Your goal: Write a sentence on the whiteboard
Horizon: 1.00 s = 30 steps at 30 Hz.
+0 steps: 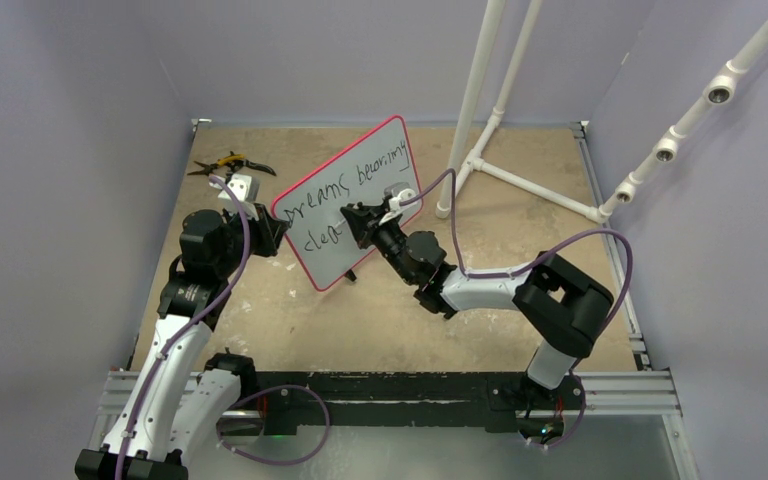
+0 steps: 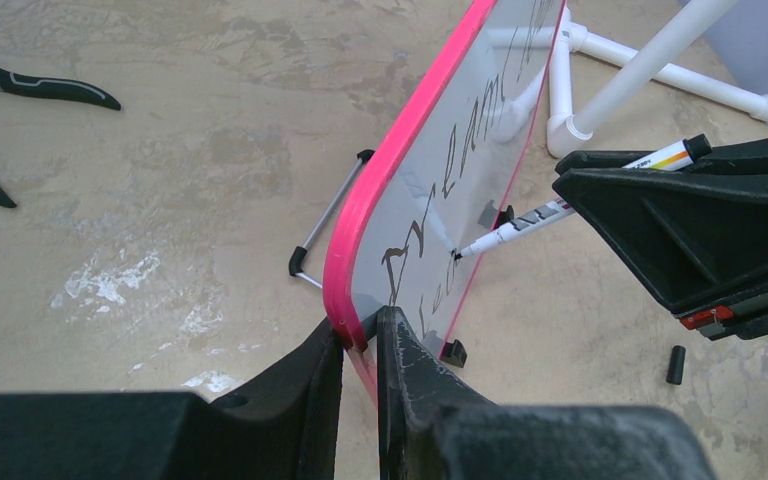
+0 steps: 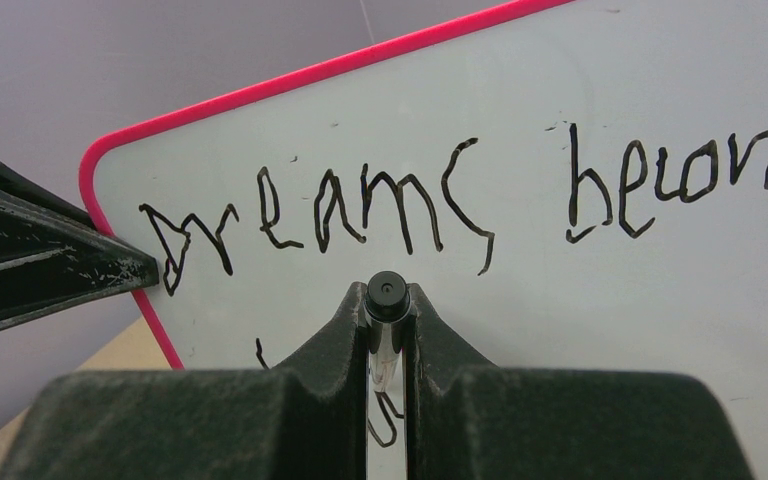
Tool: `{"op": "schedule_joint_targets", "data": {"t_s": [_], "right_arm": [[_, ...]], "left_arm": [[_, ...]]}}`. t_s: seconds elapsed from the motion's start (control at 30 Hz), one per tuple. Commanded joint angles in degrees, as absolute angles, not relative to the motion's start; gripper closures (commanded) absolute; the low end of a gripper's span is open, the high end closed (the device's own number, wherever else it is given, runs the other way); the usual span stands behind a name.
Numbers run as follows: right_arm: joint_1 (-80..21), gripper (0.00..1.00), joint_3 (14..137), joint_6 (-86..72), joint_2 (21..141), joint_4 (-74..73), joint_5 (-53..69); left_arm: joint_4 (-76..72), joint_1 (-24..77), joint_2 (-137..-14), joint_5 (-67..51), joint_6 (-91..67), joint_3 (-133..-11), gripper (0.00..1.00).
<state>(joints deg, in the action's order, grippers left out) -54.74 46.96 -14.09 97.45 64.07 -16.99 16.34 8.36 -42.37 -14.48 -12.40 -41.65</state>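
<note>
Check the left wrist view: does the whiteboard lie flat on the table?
No, the whiteboard stands up on edge, its pink rim pinched between the left fingers.

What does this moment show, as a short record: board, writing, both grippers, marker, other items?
board: whiteboard, standing tilted, pink rim
writing: sentence, "dreams becoming" on top, second line only partly written
left gripper: shut on the whiteboard's lower rim
right gripper: shut on marker, tip at the second line
other: pliers, white pipe frame
</note>
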Motion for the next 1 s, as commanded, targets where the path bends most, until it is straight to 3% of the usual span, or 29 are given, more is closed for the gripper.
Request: {"op": "schedule_joint_targets", "data": {"t_s": [0.0,0.97], "right_arm": [[-54.58,1.00,45.22,-13.94,94.89,65.55,-16.55],[-53.72,1.00,48.61,-13.10,97.54,69.10,-20.02]], "left_arm": [[15.16,8.44,-42.37,-15.87,-11.35,-41.39,0.86],[15.30,8.44,-42.35,-15.97,-11.37,-41.40,0.86]]}}
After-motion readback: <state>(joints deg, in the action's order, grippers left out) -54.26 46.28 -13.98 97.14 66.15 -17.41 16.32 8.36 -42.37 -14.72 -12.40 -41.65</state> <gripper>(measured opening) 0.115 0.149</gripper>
